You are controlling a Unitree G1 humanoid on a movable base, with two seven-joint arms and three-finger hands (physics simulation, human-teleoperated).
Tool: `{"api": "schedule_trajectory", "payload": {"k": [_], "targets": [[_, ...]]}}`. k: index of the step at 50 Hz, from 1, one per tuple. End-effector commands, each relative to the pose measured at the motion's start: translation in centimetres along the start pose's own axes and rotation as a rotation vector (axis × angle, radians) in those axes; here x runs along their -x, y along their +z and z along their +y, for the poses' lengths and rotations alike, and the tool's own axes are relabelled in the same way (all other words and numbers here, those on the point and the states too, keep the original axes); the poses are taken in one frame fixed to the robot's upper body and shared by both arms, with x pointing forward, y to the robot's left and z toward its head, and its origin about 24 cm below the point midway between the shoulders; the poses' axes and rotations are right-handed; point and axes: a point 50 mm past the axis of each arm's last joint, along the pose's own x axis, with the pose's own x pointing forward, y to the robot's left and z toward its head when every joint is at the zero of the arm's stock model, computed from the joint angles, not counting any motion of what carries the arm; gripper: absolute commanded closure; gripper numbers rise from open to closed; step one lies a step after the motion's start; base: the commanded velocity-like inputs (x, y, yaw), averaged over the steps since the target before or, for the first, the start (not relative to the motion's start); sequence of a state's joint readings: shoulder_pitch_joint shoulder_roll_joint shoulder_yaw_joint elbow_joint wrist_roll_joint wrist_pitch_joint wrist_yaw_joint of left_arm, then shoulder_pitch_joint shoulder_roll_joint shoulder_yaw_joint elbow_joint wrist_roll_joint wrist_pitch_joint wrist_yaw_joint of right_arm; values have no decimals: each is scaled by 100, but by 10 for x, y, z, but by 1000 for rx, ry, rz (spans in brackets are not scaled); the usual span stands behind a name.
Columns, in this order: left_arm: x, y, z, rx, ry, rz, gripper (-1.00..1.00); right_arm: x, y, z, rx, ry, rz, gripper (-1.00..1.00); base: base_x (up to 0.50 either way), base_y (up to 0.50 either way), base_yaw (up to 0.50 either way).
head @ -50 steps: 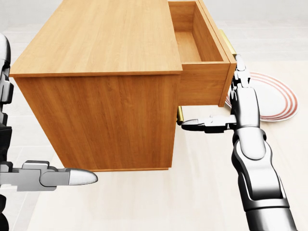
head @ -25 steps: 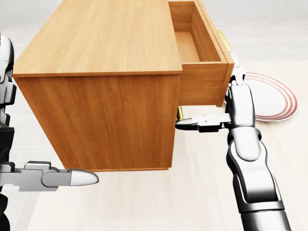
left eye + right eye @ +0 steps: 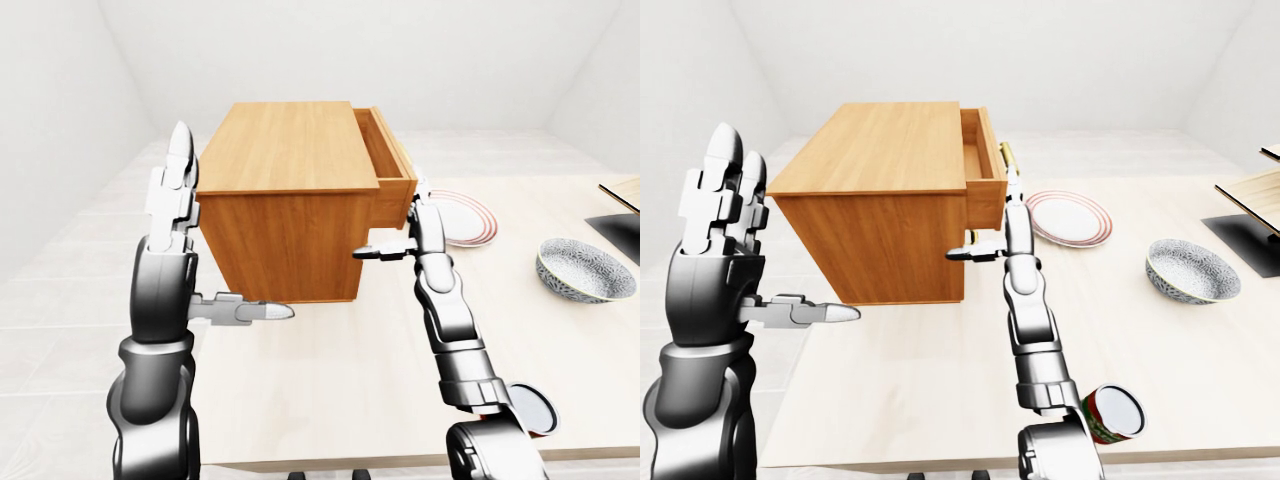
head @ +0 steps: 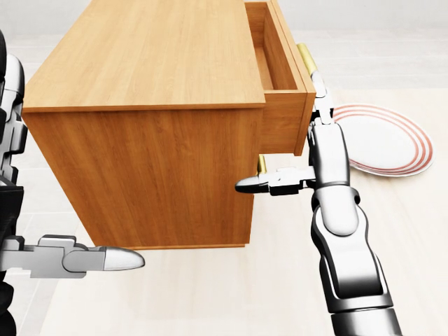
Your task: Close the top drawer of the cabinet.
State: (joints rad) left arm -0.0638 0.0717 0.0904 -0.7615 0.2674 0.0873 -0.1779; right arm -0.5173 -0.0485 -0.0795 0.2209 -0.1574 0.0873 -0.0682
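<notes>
Drawer (image 4: pixel 283 105) part open, top right of cabinet (image 4: pixel 147 126) at surface's far left. Right hand (image 4: pixel 316 98) flat on drawer front, fingers spread, gripping nothing. Left hand (image 4: pixel 77 259) open, idle. Risk: off-centre push jams drawer or slides cabinet.

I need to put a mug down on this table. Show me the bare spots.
Free: the table below the cabinet, between the two arms, and the stretch between the striped plate and patterned bowl. Crowded: beside the open top drawer, where the right hand presses, and by the can.

The top drawer (image 4: pixel 283 105) has slid further into the cabinet (image 4: pixel 147 126), pushed by the right hand (image 4: pixel 318 133).
</notes>
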Motion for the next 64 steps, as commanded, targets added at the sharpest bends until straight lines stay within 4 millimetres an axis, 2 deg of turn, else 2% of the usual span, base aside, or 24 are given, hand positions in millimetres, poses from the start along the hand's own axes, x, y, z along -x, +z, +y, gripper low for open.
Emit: {"api": "schedule_trajectory", "payload": {"k": [1,23,34,53,64], "targets": [[0,0,1,10,10,0,-100,6,26,44,15,178,-103,-100,0,0,0],[0,0,0,5,0,0,-100,7,8,87,45,304,-4,-100,0,0,0],[0,1,0,5,-3,-1,-100,14,12,104,53,362,-20,-100,0,0,0],[1,0,0,7,-7,1,-100,21,16,122,73,433,-30,-100,0,0,0],[1,0,0,7,-9,0,-100,38,16,145,101,540,-36,-100,0,0,0]]}}
